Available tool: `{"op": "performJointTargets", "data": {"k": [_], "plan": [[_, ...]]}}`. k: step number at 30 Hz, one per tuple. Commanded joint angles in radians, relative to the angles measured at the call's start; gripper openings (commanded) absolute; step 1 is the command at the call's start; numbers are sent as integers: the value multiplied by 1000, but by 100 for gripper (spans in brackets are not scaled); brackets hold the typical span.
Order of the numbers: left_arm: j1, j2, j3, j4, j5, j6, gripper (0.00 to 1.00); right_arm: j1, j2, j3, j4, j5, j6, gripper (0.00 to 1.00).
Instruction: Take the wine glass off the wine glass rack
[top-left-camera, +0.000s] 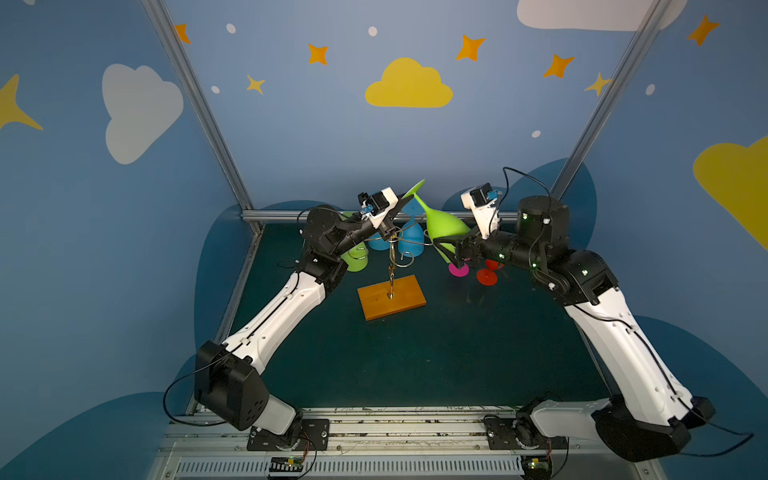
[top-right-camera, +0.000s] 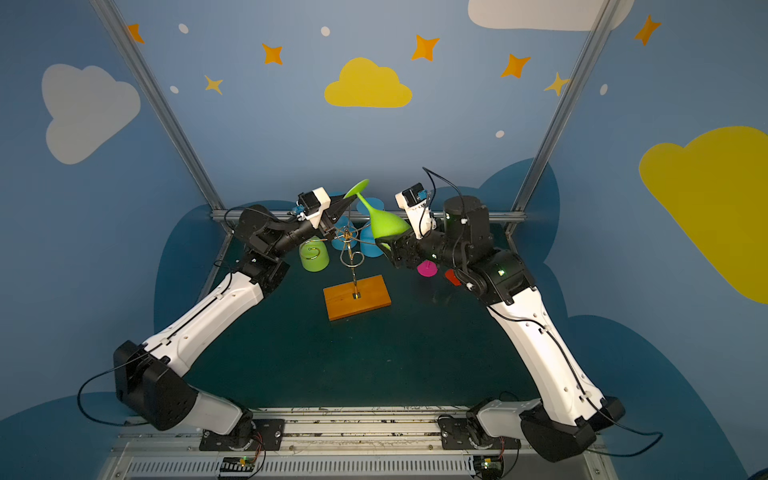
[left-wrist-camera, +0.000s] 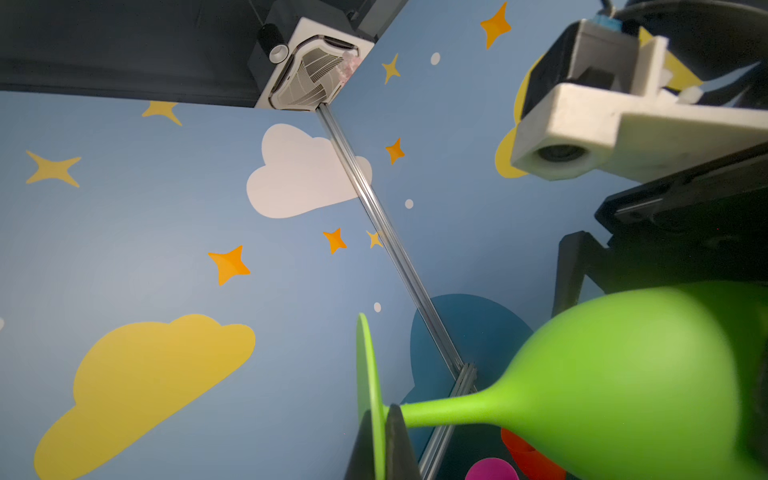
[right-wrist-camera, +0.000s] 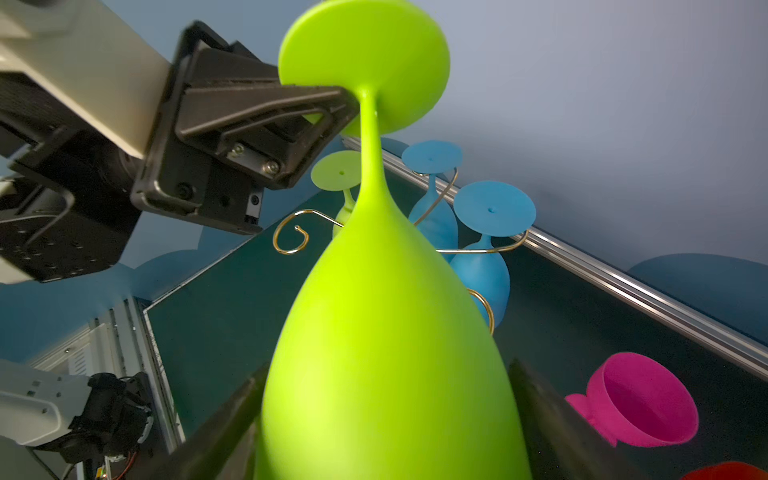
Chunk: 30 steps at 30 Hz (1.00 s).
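While left gripper (top-left-camera: 406, 198) clamps wine glass (top-left-camera: 444, 226) foot, right gripper (right-wrist-camera: 386, 370) straddles bowl; jaws spread apart.

Green wine glass (left-wrist-camera: 623, 374) in left tool (left-wrist-camera: 379, 411)

Even light — shadows sink into the dark table mat (top-left-camera: 415, 365). Top views bow at the edges; wrist views blur the near green wine glass (right-wrist-camera: 386, 332).

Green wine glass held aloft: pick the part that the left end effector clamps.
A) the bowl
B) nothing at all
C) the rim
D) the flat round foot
D: in the left wrist view the left end effector is shut across the thin foot of the green wine glass.
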Motion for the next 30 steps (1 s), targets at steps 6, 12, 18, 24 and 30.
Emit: {"op": "performJointTargets", "data": {"k": [6, 12, 18, 24, 30], "plan": [[2, -59, -46, -17, -93, -248, 3, -131, -218, -218, 268, -147, 150, 84], [3, -65, -59, 2, -85, -304, 3, -184, -337, -346, 332, -127, 203, 82], [4, -66, -57, 5, -81, -329, 3, -190, -348, -384, 338, -102, 222, 73], [4, -70, -62, 5, -80, -338, 3, -191, -314, -380, 367, -103, 234, 69], [5, -69, -67, 10, -75, -354, 3, -191, -266, -370, 415, -119, 252, 63]]}}
